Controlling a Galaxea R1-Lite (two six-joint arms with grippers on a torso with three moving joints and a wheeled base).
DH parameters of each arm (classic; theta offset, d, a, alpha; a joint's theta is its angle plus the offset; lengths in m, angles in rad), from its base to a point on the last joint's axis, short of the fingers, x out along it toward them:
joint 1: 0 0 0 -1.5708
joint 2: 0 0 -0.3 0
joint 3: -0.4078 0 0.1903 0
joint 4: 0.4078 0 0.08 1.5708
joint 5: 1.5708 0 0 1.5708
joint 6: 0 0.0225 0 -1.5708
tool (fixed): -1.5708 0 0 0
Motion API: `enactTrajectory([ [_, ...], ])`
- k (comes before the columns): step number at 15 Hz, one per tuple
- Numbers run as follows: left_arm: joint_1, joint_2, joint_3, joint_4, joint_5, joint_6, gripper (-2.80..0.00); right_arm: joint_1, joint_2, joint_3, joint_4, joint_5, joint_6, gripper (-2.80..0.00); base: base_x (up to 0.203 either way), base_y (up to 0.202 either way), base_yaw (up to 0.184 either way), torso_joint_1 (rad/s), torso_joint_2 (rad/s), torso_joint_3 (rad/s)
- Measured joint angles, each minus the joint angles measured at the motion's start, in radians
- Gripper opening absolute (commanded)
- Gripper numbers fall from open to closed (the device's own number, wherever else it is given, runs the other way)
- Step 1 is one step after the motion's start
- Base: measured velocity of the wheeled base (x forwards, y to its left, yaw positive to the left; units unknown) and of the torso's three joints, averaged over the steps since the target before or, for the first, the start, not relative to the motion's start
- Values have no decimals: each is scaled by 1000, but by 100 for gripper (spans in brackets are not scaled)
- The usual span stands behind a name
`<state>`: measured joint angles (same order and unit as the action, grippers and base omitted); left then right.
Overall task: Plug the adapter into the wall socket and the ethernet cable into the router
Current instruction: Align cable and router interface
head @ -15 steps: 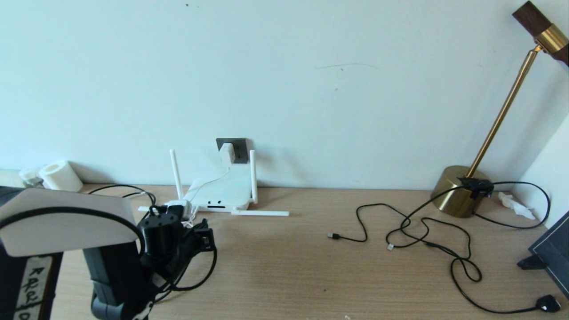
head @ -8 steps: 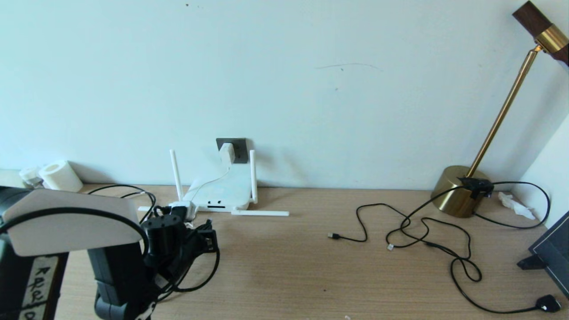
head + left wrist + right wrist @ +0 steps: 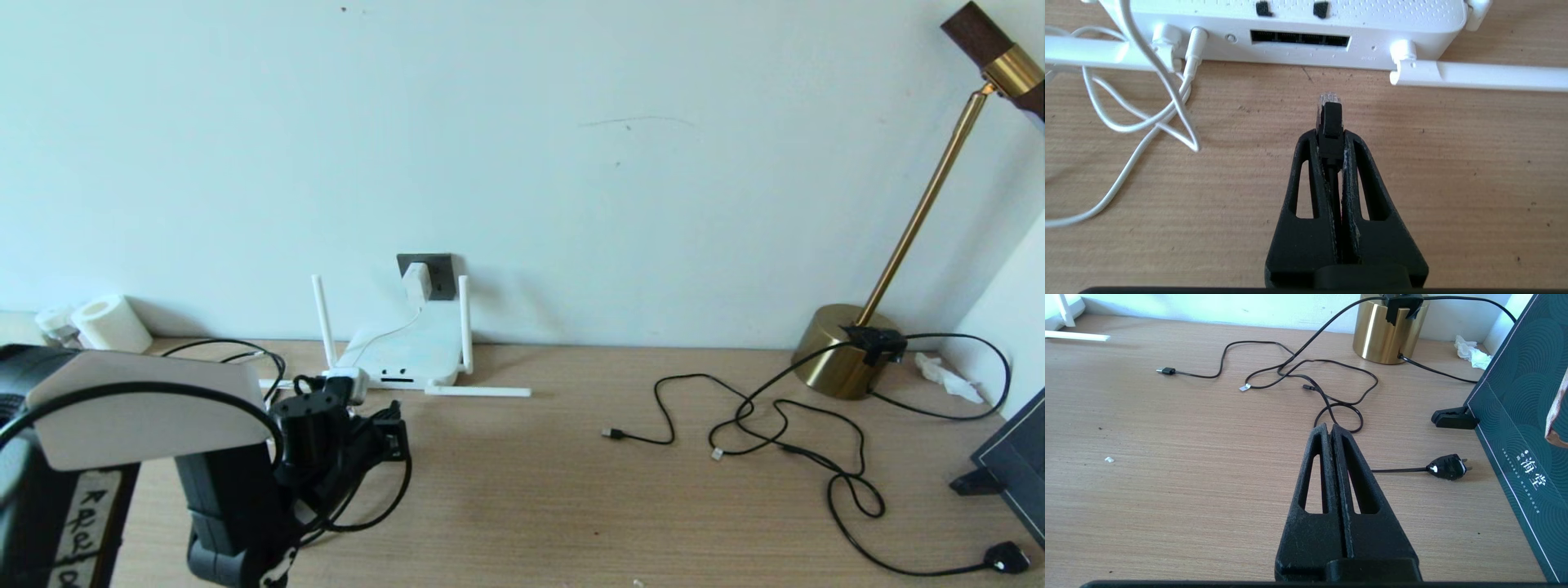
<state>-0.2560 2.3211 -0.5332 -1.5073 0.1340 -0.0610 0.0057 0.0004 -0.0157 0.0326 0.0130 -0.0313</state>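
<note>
Against the far wall, the small white cube-shaped adapter point(image 3: 415, 282) already sat in the dark grey square wall socket point(image 3: 426, 276), its thin white cord point(image 3: 1147, 118) trailing down to the flat white router point(image 3: 408, 355) with its slim stick antennas on the wooden desk point(image 3: 522, 490). That half of the job looked done to me.

Just short of the router's near edge, the left gripper point(image 3: 1330, 134) had its jaws clamped tight on the thick black ethernet cable point(image 3: 1329, 122), right behind the clear clip connector, which pointed at the dark row of port slots point(image 3: 1300, 38) without touching them. The plug seemed a shade to one side of the slot it faced, so I judged the next move to be a small sideways correction and then a straight, level push until the clip caught.

The right gripper point(image 3: 1331, 430) hung idle over the desk near a tangle of thin black lamp cords point(image 3: 1306, 375), jaws pressed together on nothing.
</note>
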Motion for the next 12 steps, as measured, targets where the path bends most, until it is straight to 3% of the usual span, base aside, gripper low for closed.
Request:
enactTrajectory([
  [12,7,24,-41,0,-1,0,-280,0,0,0,-1,0,0,-280,0,0,0,0,0,0],
])
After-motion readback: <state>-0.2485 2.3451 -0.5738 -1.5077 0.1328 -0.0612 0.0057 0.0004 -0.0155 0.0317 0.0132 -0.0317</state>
